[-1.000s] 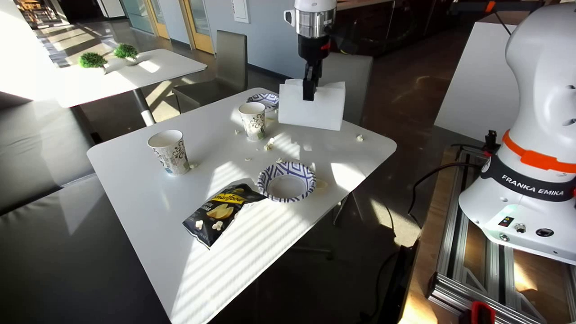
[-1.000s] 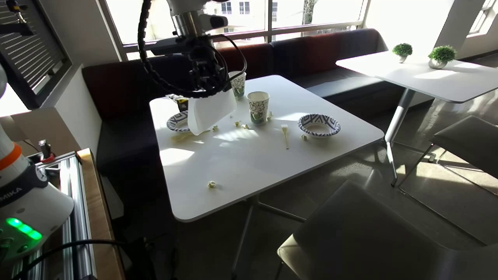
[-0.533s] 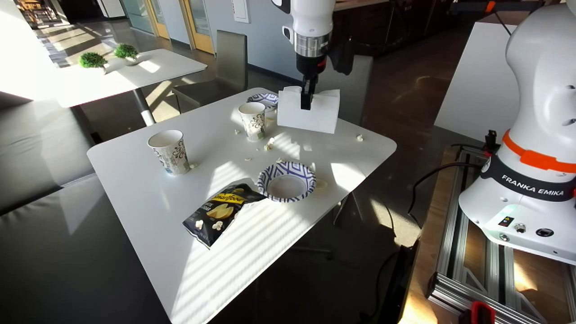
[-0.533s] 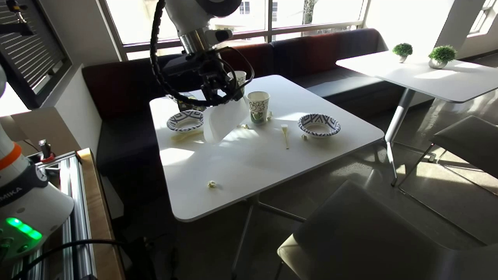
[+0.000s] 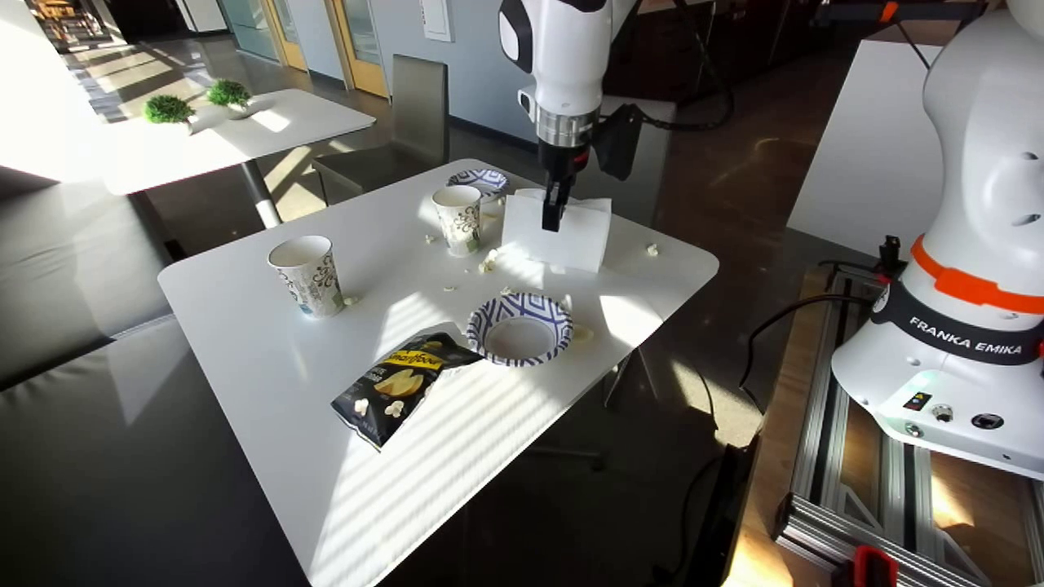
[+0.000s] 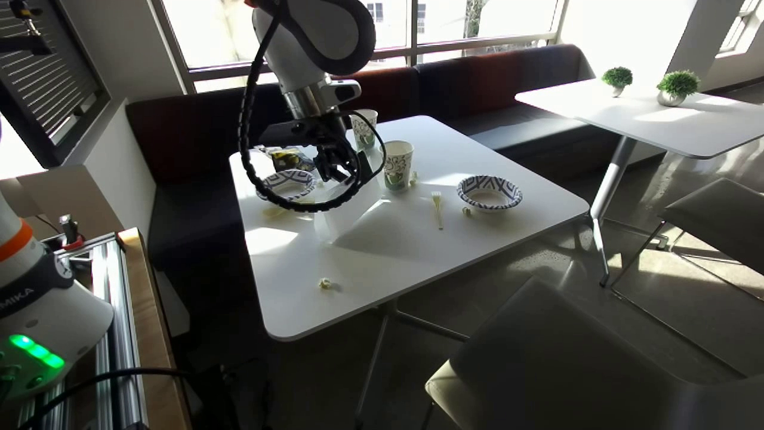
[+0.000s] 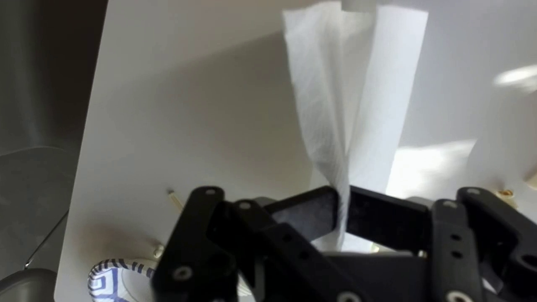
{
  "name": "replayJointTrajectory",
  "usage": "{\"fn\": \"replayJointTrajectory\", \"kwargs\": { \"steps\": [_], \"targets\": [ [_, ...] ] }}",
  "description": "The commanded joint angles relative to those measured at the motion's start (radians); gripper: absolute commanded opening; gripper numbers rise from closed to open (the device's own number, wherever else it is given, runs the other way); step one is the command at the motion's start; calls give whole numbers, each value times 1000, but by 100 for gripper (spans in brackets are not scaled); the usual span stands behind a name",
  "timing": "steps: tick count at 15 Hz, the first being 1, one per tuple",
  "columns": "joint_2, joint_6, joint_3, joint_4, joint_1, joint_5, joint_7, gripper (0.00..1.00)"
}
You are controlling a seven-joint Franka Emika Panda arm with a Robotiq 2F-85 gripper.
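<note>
The fingers (image 7: 386,214) pinch a folded white napkin (image 5: 581,242) over the table (image 5: 236,326); whether its lower edge touches down cannot be told. Near it are popcorn (image 5: 487,262), a cup (image 5: 457,218) and a bowl (image 5: 522,306), then a black bag (image 5: 398,385) reading "Smartfood". Farther out, the robot's base (image 5: 938,383) bears "FRANKA EMIKA".

The napkin (image 5: 581,240) looks like matt paper, the tabletop (image 5: 269,367) smooth.

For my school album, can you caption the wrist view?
The end effector pinches a folded white napkin over the table, patterned bowl at bottom left.
</note>
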Motion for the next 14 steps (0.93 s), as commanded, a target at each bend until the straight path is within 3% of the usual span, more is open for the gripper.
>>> {"fn": "replayJointTrajectory", "kwargs": {
  "steps": [1,2,3,5,9,13,14],
  "targets": [
    [-16,-38,70,-16,-64,17,-36,0],
    [-12,-35,80,-13,-72,8,-39,25],
    [-19,-37,92,-13,-84,8,-44,26],
    [-31,-36,97,-13,-91,-1,-45,39],
    [-97,-17,42,-22,-54,-43,-31,70],
    [-209,87,-4,-21,-39,-86,-8,98],
    [-246,128,-4,-19,-45,-95,0,100]
  ]
}}
